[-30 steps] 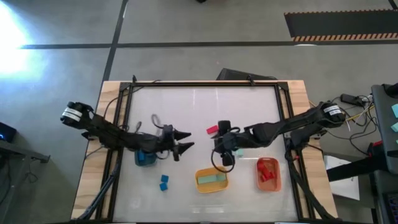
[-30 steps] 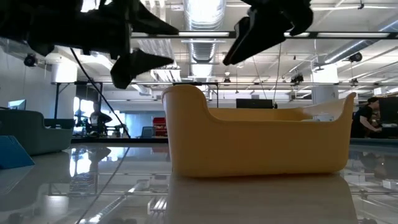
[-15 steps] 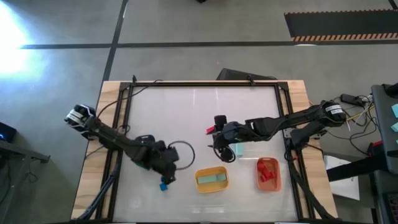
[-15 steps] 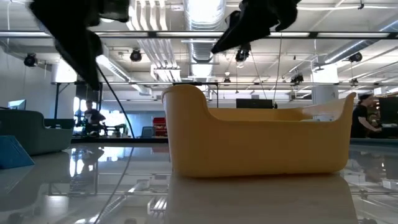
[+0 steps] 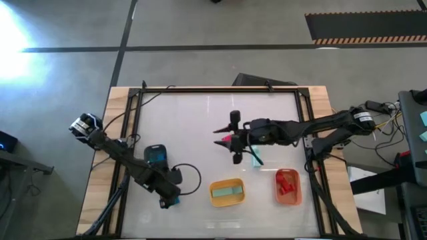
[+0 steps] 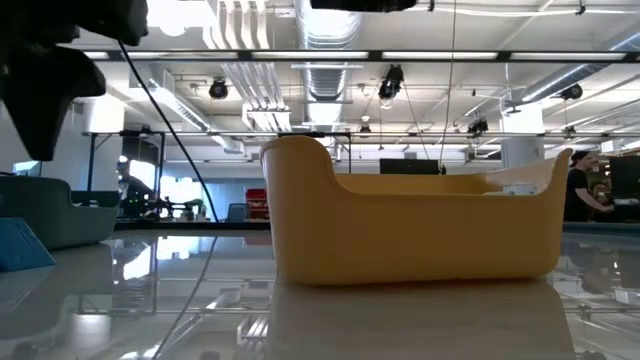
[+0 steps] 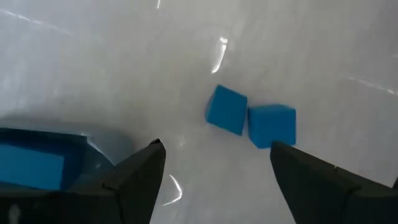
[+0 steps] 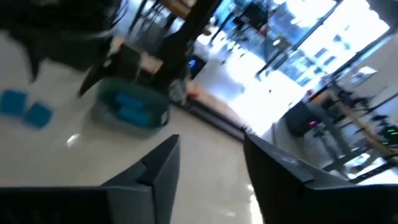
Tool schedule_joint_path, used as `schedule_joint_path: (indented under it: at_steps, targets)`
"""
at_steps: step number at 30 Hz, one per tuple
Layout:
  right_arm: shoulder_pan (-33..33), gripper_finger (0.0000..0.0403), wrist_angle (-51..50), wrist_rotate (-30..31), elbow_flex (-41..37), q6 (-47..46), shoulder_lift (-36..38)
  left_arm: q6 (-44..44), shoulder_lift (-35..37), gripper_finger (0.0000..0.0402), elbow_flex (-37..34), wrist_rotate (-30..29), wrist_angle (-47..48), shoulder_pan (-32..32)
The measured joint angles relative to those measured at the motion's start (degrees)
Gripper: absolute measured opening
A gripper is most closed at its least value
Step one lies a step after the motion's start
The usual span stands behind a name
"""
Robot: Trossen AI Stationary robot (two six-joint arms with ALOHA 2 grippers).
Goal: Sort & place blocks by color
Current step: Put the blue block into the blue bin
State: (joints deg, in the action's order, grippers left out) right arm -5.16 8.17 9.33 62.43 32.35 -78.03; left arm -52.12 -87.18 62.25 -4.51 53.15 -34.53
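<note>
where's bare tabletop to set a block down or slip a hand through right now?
Free: the far half of the table, beyond both arms, and the near-right corner beside the orange bin. Crowded: the near strip, where the left gripper, open, hangs over two blue cubes between the grey-blue bin and yellow bin. The right gripper occupies mid-table.

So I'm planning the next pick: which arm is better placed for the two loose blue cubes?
The left. Its open hand hovers right over the two blue cubes, beside the grey-blue bin. The right hand is open mid-table by the red block.
</note>
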Motion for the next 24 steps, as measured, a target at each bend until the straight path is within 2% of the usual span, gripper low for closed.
schedule_joint_path:
  at_steps: [4,7,14,19,24]
  targets:
    - [-0.2,0.0124,-9.3,-0.3,-0.9,-3.0,4.4,0.0,0.0,0.0274,-0.7,0.1,-0.1,-0.6]
    - [-0.1,0.0094,-11.2,-0.1,-4.0,-4.7,8.5,1.4,-0.3,0.0274,-1.1,-0.9,-1.5,-0.5]
    - [-0.2,0.0039,-1.8,-0.3,-15.6,-5.0,18.5,8.1,-3.1,0.0266,-2.4,-3.3,-5.7,-0.4]
    - [-0.2,0.0021,6.1,-0.4,-22.5,-2.8,22.9,9.0,-4.6,0.0236,-2.9,-3.4,-5.9,-0.3]
    - [-0.2,0.0018,7.4,-0.4,-24.3,-1.4,25.9,10.5,-5.7,0.0197,-3.3,-3.4,-6.2,-0.3]
